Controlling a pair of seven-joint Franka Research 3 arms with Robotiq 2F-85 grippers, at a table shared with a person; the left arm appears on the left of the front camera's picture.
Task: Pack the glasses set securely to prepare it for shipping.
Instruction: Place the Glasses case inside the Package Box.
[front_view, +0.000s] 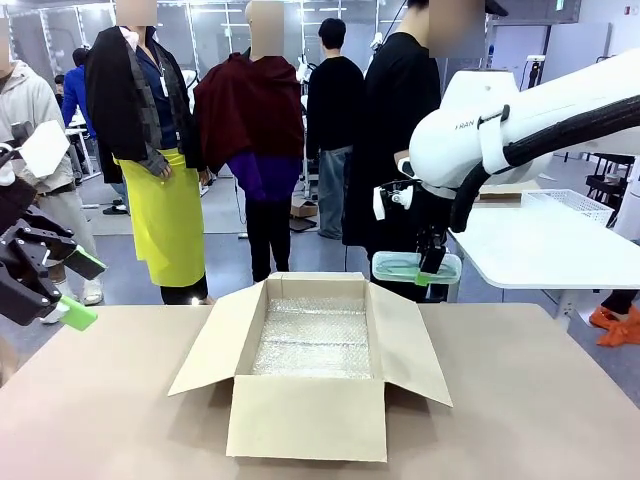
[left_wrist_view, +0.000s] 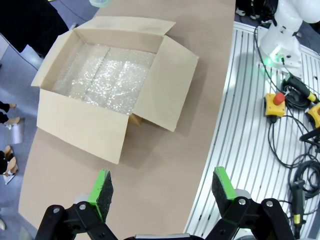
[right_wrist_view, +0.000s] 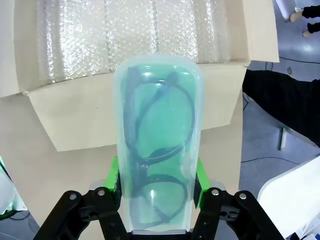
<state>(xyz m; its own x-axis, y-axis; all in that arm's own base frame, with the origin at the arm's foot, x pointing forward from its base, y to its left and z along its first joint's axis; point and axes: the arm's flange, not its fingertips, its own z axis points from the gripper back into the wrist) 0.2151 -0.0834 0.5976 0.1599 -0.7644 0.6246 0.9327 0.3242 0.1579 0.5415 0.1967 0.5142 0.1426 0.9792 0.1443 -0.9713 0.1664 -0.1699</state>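
The mint-green glasses case (right_wrist_view: 157, 150) is translucent, and dark glasses show inside it. My right gripper (right_wrist_view: 157, 185) is shut on it, with a green pad pressed on each long side. In the front view the mint-green case (front_view: 405, 266) hangs level in the right gripper (front_view: 433, 268), above the far right flap of the carton. My left gripper (left_wrist_view: 161, 187) is open with nothing between its fingers, high over the table's near edge, and shows again (front_view: 72, 290) at the far left. The pale pink case is out of view.
An open brown cardboard carton (front_view: 305, 415) lined with bubble wrap (front_view: 315, 338) stands mid-table, flaps spread outwards. A person in black (front_view: 400, 120) stands at the far side behind the held case. A white side table (front_view: 540, 245) is on the right. Cables and an emergency stop button (left_wrist_view: 276, 102) lie beside the table.
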